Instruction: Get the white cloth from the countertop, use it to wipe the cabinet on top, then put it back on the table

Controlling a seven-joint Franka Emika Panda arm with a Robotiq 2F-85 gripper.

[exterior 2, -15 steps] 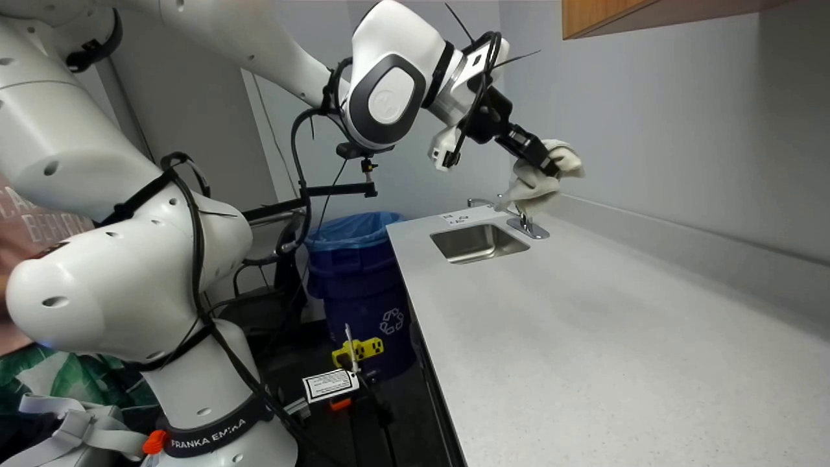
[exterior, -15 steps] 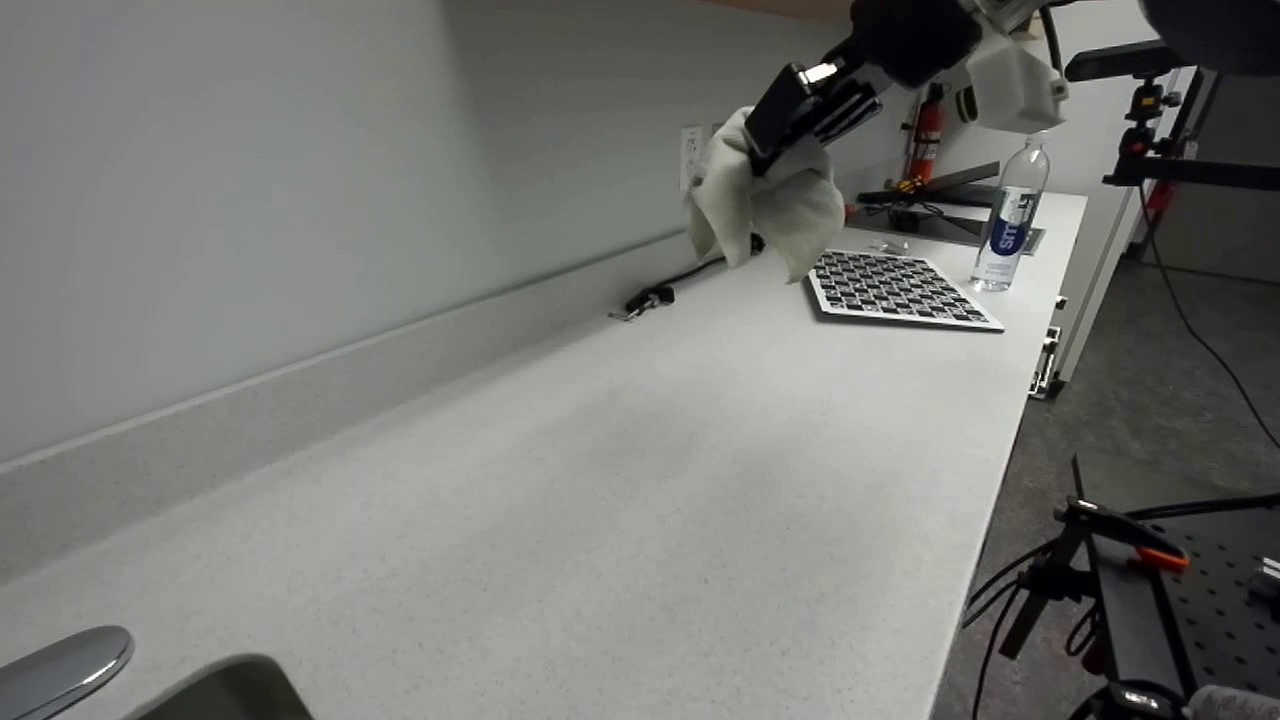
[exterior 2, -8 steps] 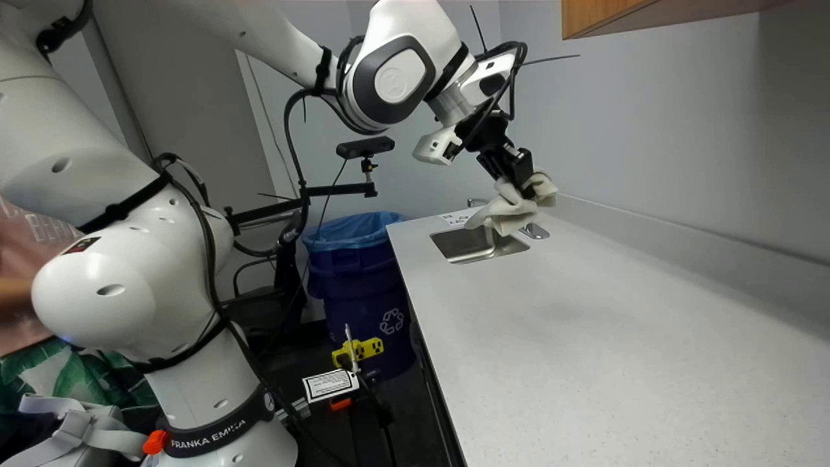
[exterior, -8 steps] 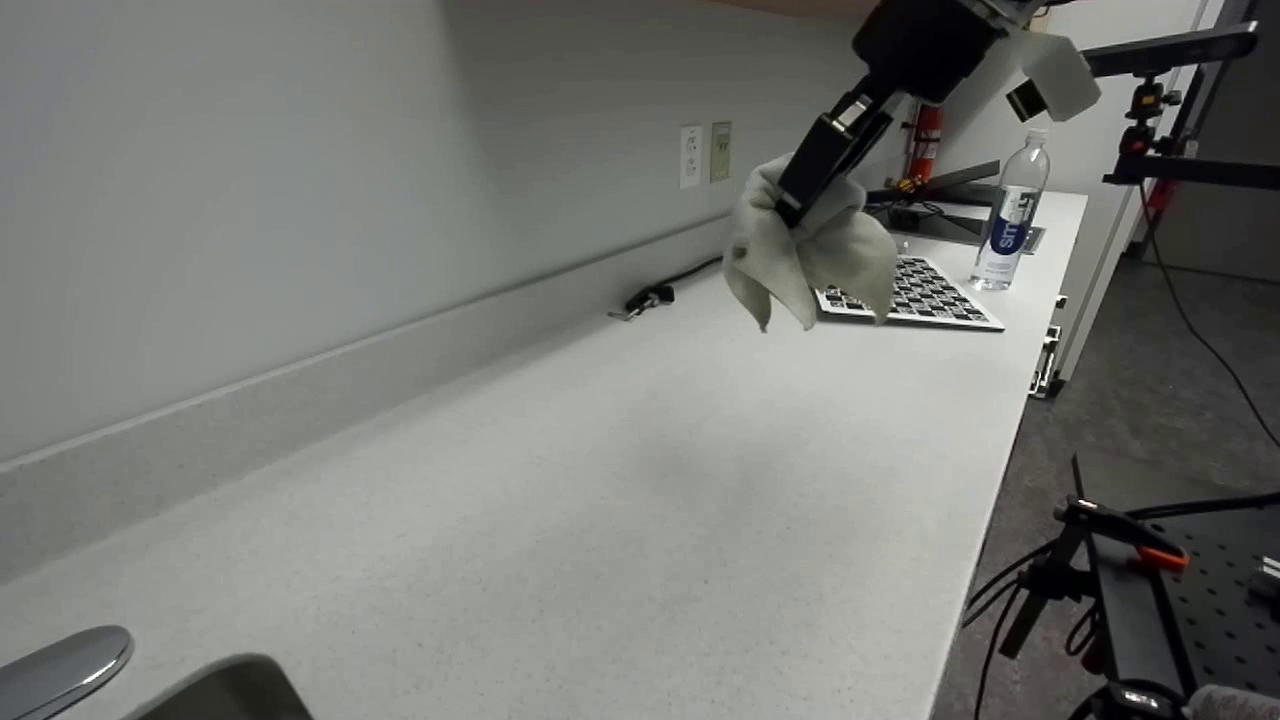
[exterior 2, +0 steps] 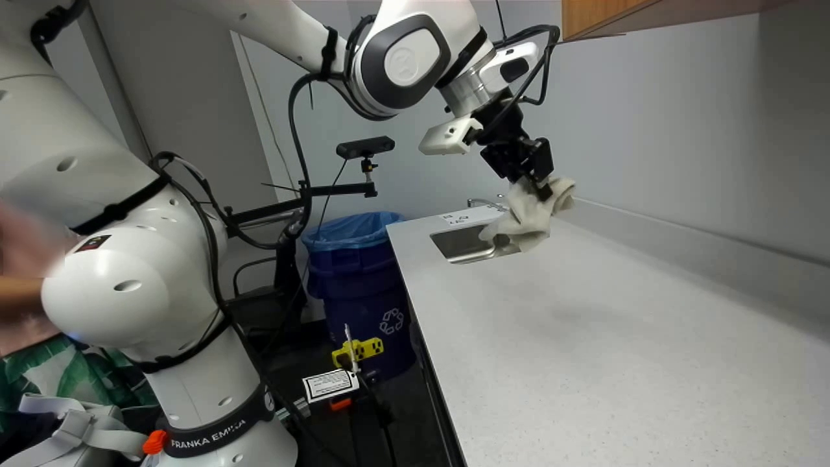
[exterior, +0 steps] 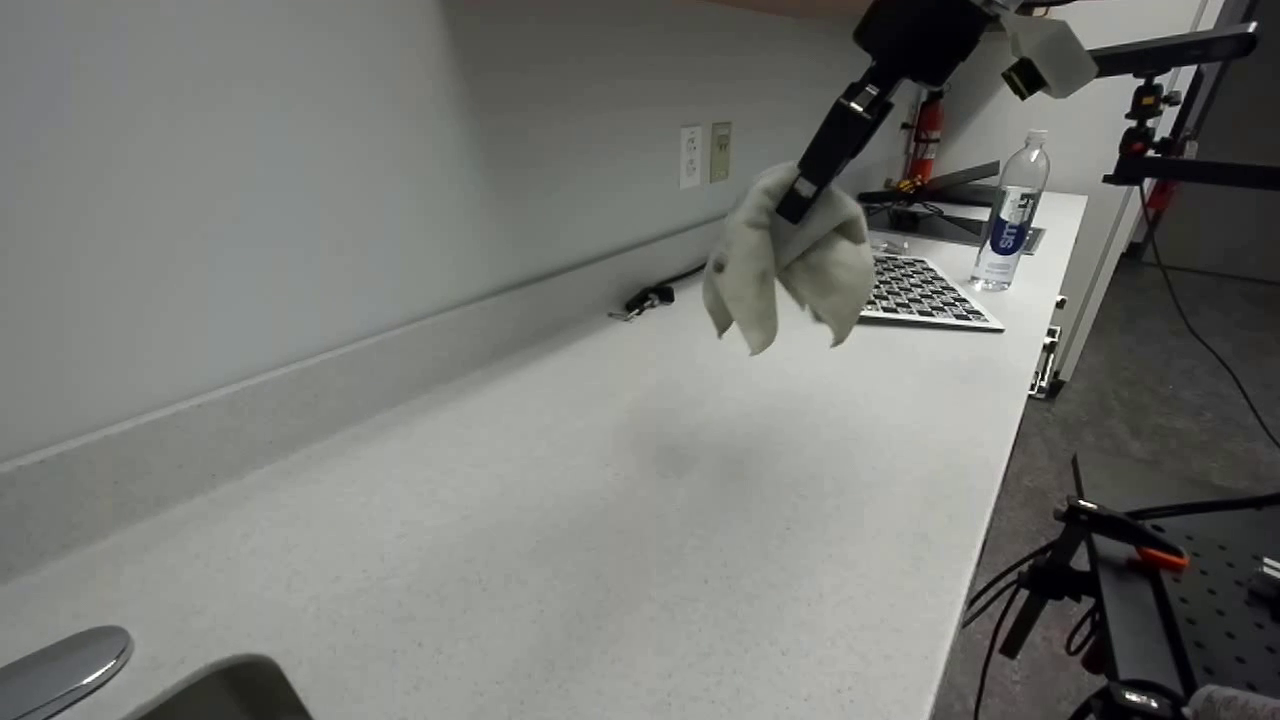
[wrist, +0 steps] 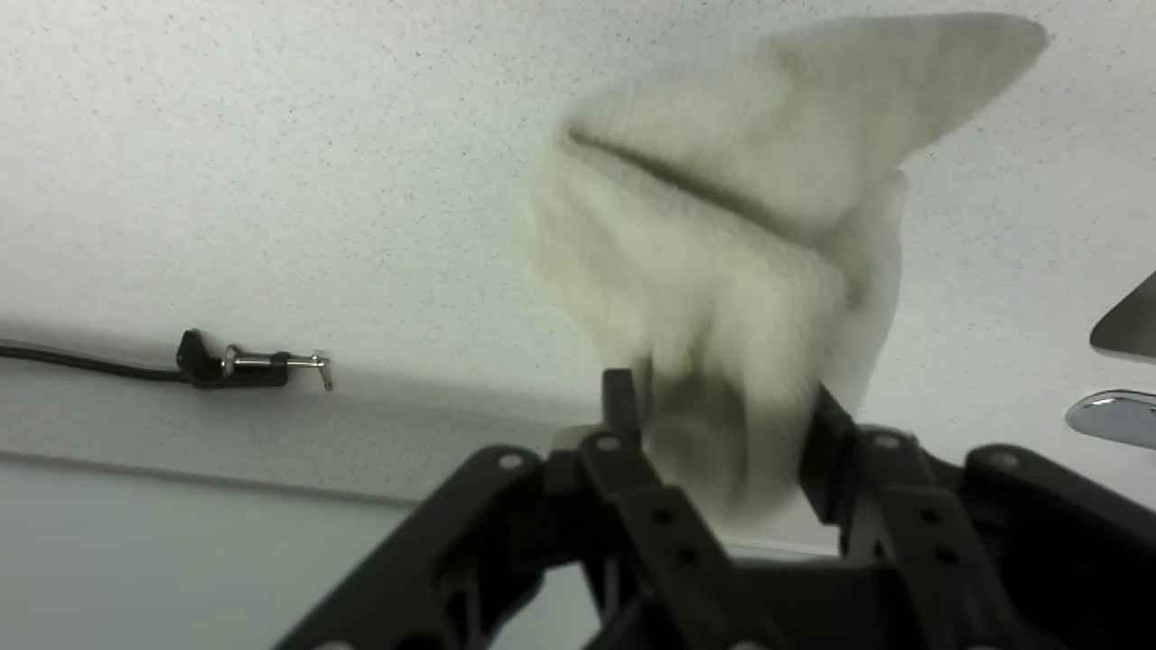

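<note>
Apparently mid-job: white cloth (exterior: 750, 265) up, put-back to go

It hangs clear of the countertop (exterior: 600, 520), upper centre in an exterior view, bunched in the gripper (wrist: 722, 411), fingers (wrist: 621, 406) opening around it. Pick-up's done; can't tell abt the wipe from where I stand; set-down's left, IMO. Cabinet (exterior 2: 648, 18) shows upper right in an exterior view, ditto bottle (exterior: 1010, 215); wrist view has neither.

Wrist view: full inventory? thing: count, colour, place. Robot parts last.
countertop: 1, speckled white, most of picture
white cloth: 1, off-white, centre, over countertop
backsplash: 1, pale grey, lower left
wall: 1, grey, bottom left
cable: 1, black, left edge, along backsplash
metal fitting: 1, black and silver, cable's end; type unclear
sink: 1, steel grey, right edge, only a corner showing
chrome plate: 1, silver, right edge, beside sink, cut off
gripper: 1, black, bottom, opening around cloth
</note>
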